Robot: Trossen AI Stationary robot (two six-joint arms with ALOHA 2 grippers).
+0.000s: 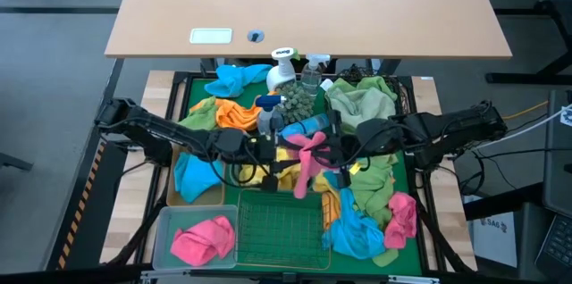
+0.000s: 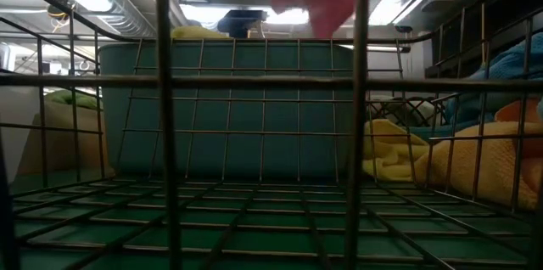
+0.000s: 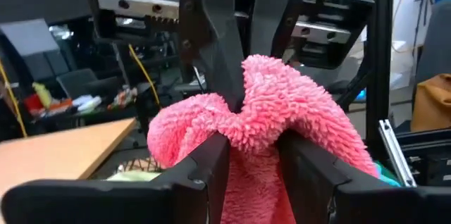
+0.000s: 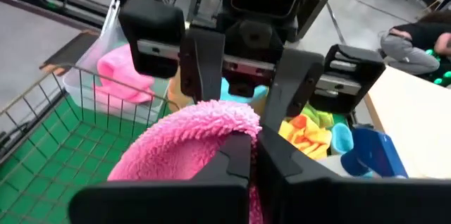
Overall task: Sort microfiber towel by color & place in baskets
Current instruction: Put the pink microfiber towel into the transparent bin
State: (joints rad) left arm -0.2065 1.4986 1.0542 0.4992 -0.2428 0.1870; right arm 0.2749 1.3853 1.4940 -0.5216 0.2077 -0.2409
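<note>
Towels crowd your desk (image 1: 192, 96); one pink towel (image 1: 308, 154) hangs mid-desk above the green basket (image 1: 277, 226), right claw pinching it, left claw (image 3: 250, 143) still part open around it. Probably a handover: close the left claw, free the right, then carry it to the clear bin (image 1: 165, 230) holding pink.

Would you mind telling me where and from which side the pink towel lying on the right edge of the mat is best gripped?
Grip the pink towel at its bunched upper end, coming straight down from above. It lies crumpled, partly over green towels, so a raised fold probably gives more purchase than its flat edges. The right end effector is currently occupied with another pink towel.
</note>
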